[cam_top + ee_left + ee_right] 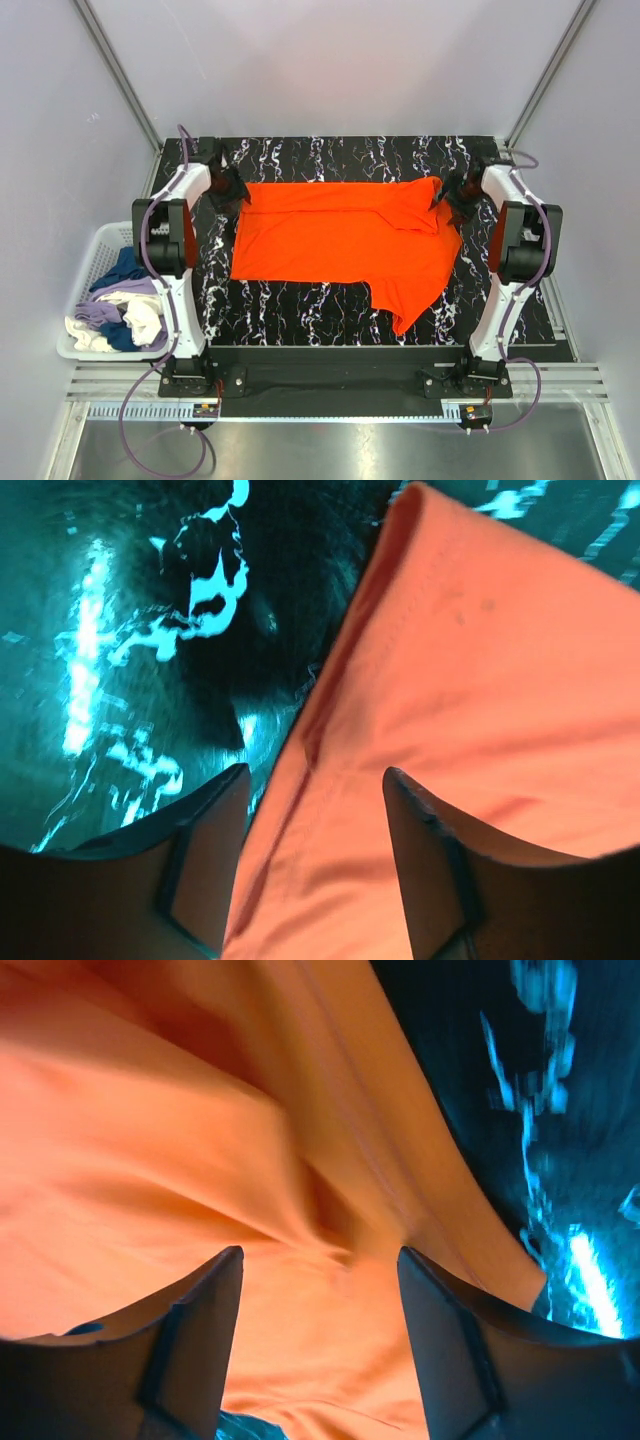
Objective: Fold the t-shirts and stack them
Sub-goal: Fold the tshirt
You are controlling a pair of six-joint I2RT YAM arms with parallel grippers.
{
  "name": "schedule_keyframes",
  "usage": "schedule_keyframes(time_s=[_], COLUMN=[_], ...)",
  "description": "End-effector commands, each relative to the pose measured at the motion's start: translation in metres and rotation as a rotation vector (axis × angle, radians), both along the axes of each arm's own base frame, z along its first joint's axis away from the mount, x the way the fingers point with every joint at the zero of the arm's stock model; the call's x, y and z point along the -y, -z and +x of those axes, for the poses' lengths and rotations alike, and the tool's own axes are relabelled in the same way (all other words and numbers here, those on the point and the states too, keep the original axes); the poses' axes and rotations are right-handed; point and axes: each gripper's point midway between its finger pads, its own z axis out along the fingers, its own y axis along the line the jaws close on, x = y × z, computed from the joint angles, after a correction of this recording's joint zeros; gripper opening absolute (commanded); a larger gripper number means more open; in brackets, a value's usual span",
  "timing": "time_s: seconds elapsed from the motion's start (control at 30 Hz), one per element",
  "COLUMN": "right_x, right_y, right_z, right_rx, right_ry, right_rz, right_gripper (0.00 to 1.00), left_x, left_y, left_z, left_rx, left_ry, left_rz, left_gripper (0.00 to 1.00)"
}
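Pretty sure I'm past the start of the first fold. The orange t-shirt point(340, 240) lies partly folded on the marbled table point(300, 305), with the left gripper point(230, 192) at its far-left corner and the right gripper point(448, 198) at its far-right corner. Both have their fingers point(205, 870) apart with the shirt's edge running between them, nothing pinched yet. Next move, I reckon: close both grippers briefly, then open them again. I can't tell if the tips are under the cloth. The basket point(85, 255) left of the shirt is partly hidden by the arm.

The orange t-shirt point(340, 235) lay partly folded on the black table point(300, 160), one part sticking out toward the front. More shirts point(120, 305) sat heaped in the white basket point(108, 235)
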Motion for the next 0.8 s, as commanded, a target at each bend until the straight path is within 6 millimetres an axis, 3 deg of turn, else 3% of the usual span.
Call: schedule_keyframes(time_s=[0.0,0.03,0.1,0.17,0.2,0.23,0.3,0.33,0.4,0.57,0.77], right_x=[0.014,0.018,0.015,0.011,0.009,0.008,0.005,0.002,-0.001,0.001,-0.006], right_y=[-0.067,-0.082,-0.078,-0.079,-0.095,-0.083,-0.090,-0.075,-0.078,-0.068,-0.042], right_z=[0.057,0.071,0.085,0.103,0.118,0.123,0.138,0.140,0.148,0.147,0.143], right_rx=[0.227,0.262,0.256,0.242,0.271,0.239,0.250,0.192,0.178,0.146,0.101], right_ry=[0.006,0.042,0.076,0.129,0.169,0.196,0.234,0.289,0.335,0.377,0.381], right_rz=[-0.022,0.001,0.059,0.148,0.180,0.207,0.262,0.309,0.347,0.346,0.394], right_gripper=[0.72,0.74,0.79,0.79,0.79,0.79,0.74,0.70,0.66,0.66,0.65], left_x=[-0.002,-0.001,0.006,0.011,0.016,0.020,0.030,0.032,0.037,0.044,0.050], left_y=[-0.074,-0.085,-0.100,-0.099,-0.114,-0.109,-0.092,-0.095,-0.082,-0.058,-0.032], left_z=[0.017,0.020,0.034,0.046,0.059,0.064,0.076,0.084,0.091,0.094,0.088], left_rx=[0.186,0.218,0.290,0.307,0.344,0.335,0.308,0.319,0.311,0.270,0.204], left_ry=[-0.029,-0.035,-0.038,-0.046,-0.030,-0.024,-0.006,-0.012,-0.014,-0.028,-0.039], left_rz=[-0.012,-0.025,-0.067,-0.099,-0.129,-0.148,-0.209,-0.226,-0.259,-0.316,-0.351], left_gripper=[0.61,0.61,0.60,0.56,0.50,0.49,0.45,0.42,0.40,0.37,0.35])
